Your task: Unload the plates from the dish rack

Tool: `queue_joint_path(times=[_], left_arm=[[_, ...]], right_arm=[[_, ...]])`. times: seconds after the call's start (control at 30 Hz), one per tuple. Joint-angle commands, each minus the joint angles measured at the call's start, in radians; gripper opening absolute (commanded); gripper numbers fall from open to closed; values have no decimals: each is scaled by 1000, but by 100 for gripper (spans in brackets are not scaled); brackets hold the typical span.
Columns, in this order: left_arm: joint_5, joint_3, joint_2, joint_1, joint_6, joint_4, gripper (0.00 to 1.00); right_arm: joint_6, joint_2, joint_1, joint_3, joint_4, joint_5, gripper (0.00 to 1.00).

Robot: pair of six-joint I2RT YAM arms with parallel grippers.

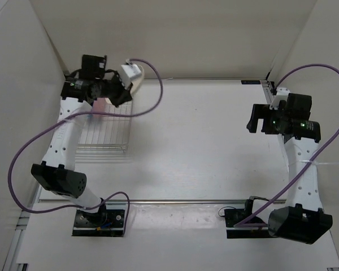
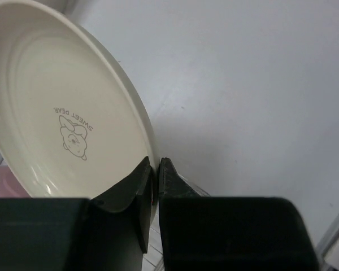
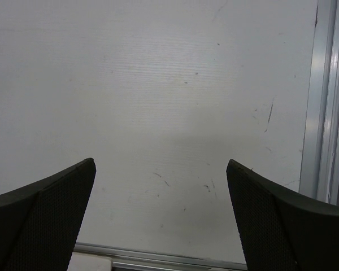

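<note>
Left tool (image 2: 155, 167): fingers pinched together on the rim of the cream plate (image 2: 62, 101), one finger on the inner face and one behind. The wrist view shows the plate's hollow side with a small cartoon mark and "SWEET DEAR", reading upside down. The plate is cut off at the top and left of that frame. Its lower edge is hidden behind the tool body, so I can't tell whether it touches the rack.

Top view: the left arm reaches to the upper left of the frame, over the far end of the dish rack (image 1: 104, 135). Only a pale sliver of the cream plate shows there, beside the white wrist camera (image 1: 131, 72). The arm covers most of that end of the rack.

Pink plate (image 1: 100, 104): just a pink patch under the arm at the rack's far end. It's also a blurred pink strip at the lower left edge of the left wrist view. Can't tell its pose. The near half of the rack is bare wire.

Right tool (image 3: 161, 164): fingers wide apart, gripping nothing, over bare worktop (image 3: 158, 84). A metal rail (image 3: 322, 113) runs down the right edge of that frame. In the top view it's at mid right, well apart from the rack.
</note>
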Motion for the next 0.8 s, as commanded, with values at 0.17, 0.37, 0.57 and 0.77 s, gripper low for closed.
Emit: queue_joint_path(times=[0.17, 0.37, 0.57, 0.77], left_arm=[[-635, -415, -185, -536, 281, -78, 11], [-1035, -627, -292, -840, 479, 52, 11], [-1191, -557, -257, -1035, 544, 124, 11], [-1219, -629, -266, -1178, 611, 321, 11]], right_arm=[[-61, 161, 107, 307, -48, -22, 100], [-95, 275, 203, 429, -85, -134, 93], [-128, 321, 316, 484, -106, -251, 92], [-187, 295, 372, 515, -106, -361, 90]])
